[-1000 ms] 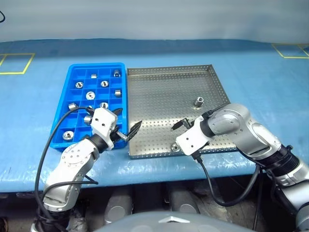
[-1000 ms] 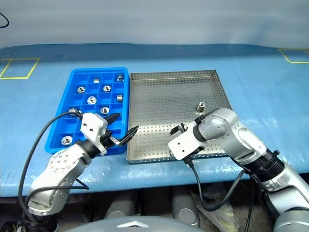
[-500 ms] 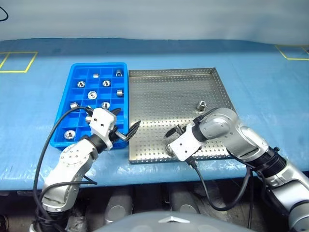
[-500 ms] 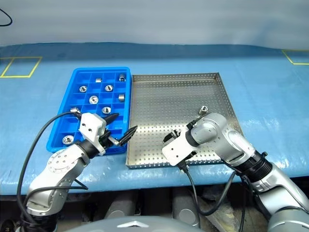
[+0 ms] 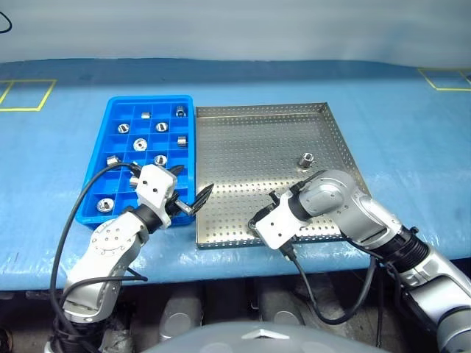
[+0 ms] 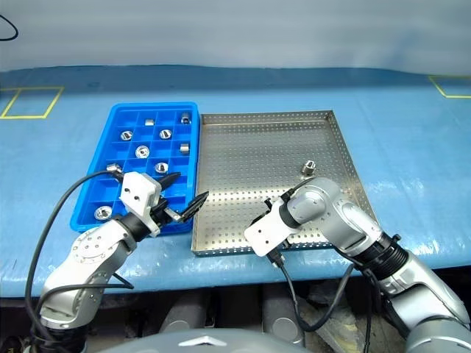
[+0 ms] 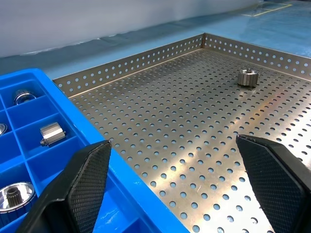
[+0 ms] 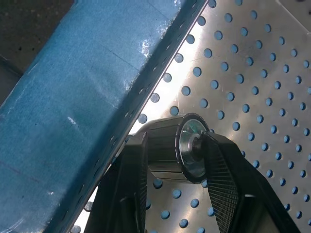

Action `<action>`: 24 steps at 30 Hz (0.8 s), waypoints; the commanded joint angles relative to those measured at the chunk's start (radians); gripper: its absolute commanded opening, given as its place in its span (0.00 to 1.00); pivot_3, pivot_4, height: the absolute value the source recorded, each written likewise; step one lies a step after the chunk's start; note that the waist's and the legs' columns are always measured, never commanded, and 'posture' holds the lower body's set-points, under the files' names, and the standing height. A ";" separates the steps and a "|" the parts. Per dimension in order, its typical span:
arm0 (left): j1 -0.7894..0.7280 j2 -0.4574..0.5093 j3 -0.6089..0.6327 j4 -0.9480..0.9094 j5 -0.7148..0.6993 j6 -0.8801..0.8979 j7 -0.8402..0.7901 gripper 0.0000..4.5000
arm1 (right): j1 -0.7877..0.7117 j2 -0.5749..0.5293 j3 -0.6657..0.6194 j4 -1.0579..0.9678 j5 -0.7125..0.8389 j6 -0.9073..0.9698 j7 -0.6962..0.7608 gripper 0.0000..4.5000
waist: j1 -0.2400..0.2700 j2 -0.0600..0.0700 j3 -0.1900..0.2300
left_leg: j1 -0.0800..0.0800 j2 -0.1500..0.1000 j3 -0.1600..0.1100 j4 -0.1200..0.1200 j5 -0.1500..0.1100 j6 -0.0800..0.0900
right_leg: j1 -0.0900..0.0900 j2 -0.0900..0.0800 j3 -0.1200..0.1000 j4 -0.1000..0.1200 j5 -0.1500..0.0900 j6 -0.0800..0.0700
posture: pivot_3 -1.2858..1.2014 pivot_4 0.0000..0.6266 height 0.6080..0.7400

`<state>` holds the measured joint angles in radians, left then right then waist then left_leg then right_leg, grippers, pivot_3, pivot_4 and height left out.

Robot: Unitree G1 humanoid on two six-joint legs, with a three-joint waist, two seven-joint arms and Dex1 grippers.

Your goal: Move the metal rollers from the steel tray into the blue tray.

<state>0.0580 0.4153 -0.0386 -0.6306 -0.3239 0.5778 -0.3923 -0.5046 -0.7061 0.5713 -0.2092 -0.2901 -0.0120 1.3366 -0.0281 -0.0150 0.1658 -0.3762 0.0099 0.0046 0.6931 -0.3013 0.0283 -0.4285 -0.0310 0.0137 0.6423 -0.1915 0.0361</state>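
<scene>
The steel tray [image 5: 250, 147] lies in the middle, with the blue tray [image 5: 147, 100] touching its left side. Several metal rollers [image 5: 140, 144] sit in the blue tray's compartments. One roller [image 5: 304, 159] stands on the steel tray's right part. My right gripper [image 5: 259, 224] is down at the steel tray's near rim. The right wrist view shows it shut on another roller [image 8: 170, 150], lying sideways just inside the rim. My left gripper [image 5: 193, 182] hovers open over the blue tray's near right corner, with nothing between its fingers [image 7: 87, 179].
Both trays rest on a blue table cover [image 5: 383, 118] whose front edge runs just below them. Yellow tape squares [image 5: 29, 94] mark the far corners. Black cables [image 5: 73, 228] hang from both wrists.
My right gripper sank a little towards the steel tray's near rim and closed on a roller there. The left gripper stayed still and open.
</scene>
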 commanded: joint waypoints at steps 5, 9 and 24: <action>-0.007 0.003 0.018 -0.054 0.002 -0.018 0.006 1.00 | -0.008 0.020 -0.048 -0.029 0.024 0.026 -0.053 0.30 | 0.000 0.000 0.000 | 0.000 0.000 0.000 0.001 0.000 0.000 | 0.000 0.000 0.000 0.000 0.000 0.000 | 0.49 0.24 1.00; 0.008 0.001 0.037 -0.068 -0.014 -0.019 0.002 1.00 | -0.059 0.038 -0.096 -0.028 0.027 0.053 -0.093 0.30 | -0.002 0.000 0.000 | 0.000 0.000 0.000 0.001 0.000 0.000 | 0.000 0.000 0.001 0.000 0.000 0.000 | 0.49 0.24 1.00; 0.292 0.030 0.322 -0.231 -0.071 -0.013 0.005 1.00 | -0.266 0.468 -0.192 0.200 0.113 0.158 -0.447 0.30 | 0.014 0.000 0.000 | 0.000 0.001 -0.001 -0.001 0.001 -0.002 | -0.001 0.000 0.000 0.001 0.001 -0.001 | 0.54 0.24 1.00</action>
<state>0.3364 0.4400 0.2454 -0.8046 -0.3770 0.5773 -0.3926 -0.7329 -0.2606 0.4015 -0.0255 -0.2065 0.1421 0.9275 -0.0144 -0.0152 0.1659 -0.3765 0.0105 0.0033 0.6920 -0.3002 0.0266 -0.4297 -0.0308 0.0131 0.6434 -0.1910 0.0351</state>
